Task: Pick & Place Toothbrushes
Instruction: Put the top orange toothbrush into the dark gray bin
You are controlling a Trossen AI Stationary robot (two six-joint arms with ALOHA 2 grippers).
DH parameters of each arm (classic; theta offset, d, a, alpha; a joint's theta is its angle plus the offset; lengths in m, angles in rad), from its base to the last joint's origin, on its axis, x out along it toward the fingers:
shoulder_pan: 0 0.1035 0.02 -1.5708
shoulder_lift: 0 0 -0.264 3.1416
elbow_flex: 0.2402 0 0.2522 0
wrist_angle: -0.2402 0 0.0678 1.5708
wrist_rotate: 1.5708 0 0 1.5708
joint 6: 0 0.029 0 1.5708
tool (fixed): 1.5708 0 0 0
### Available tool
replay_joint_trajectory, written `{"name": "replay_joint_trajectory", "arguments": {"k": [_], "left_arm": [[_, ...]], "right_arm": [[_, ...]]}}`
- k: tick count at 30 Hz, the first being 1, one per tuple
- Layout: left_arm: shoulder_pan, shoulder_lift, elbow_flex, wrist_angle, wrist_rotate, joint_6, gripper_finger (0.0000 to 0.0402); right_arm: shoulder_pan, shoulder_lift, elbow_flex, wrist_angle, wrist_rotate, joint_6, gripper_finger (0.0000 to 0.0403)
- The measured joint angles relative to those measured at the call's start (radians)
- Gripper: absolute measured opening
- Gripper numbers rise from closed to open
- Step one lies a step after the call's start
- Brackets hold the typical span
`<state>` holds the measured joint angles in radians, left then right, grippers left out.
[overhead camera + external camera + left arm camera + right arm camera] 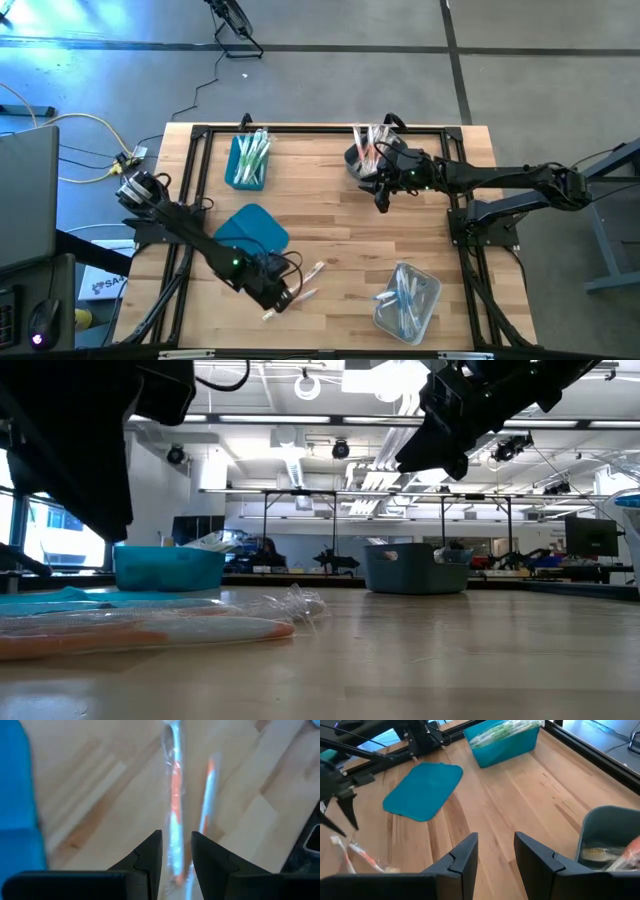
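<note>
Left end effector (176, 865) straddles (part-open) toothbrush (175, 795).

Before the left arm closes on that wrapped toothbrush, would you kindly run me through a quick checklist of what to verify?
1. Left hand open: ok, a gap shows between its fingers.
2. Orange toothbrush lined up with that gap: ok, it runs straight into it.
3. Second orange toothbrush outside the grip: cannot tell, it lies close alongside.
4. Teal lid clear of the pick: ok, off to one side.
5. Right hand out of the way: ok, beside the grey bin, holding nothing.
</note>
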<state>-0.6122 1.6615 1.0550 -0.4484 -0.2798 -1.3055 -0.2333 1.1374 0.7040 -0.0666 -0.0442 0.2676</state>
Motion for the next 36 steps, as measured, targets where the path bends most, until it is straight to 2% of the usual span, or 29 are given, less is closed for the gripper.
{"name": "replay_joint_trajectory", "arguments": {"k": [6, 12, 17, 28, 32, 36], "left_arm": [[-0.011, 0.07, 0.036, 0.044, 0.0, -0.027, 0.0099], [-0.011, 0.145, 0.189, -0.091, 0.001, 0.041, 0.0099], [-0.01, 0.202, 0.282, -0.223, -0.011, 0.019, 0.0099], [-0.009, 0.219, 0.29, -0.242, -0.019, 0.018, 0.0099], [-0.004, 0.227, 0.292, -0.24, -0.07, 0.018, 0.0099], [0.018, 0.248, 0.291, -0.234, -0.04, 0.021, 0.0099]], "right_arm": [[0.0, 0.0, 0.0, -0.002, 0.002, 0.012, 0.012], [0.0, 0.0, 0.0, -0.006, 0.001, 0.027, 0.012], [0.0, 0.0, 0.0, -0.009, 0.001, 0.027, 0.012], [0.0, 0.0, 0.0, -0.014, 0.001, 0.024, 0.012], [0.0, 0.0, 0.0, -0.015, 0.001, 0.024, 0.012], [0.0, 0.0, 0.0, -0.015, 0.001, 0.023, 0.012]]}}
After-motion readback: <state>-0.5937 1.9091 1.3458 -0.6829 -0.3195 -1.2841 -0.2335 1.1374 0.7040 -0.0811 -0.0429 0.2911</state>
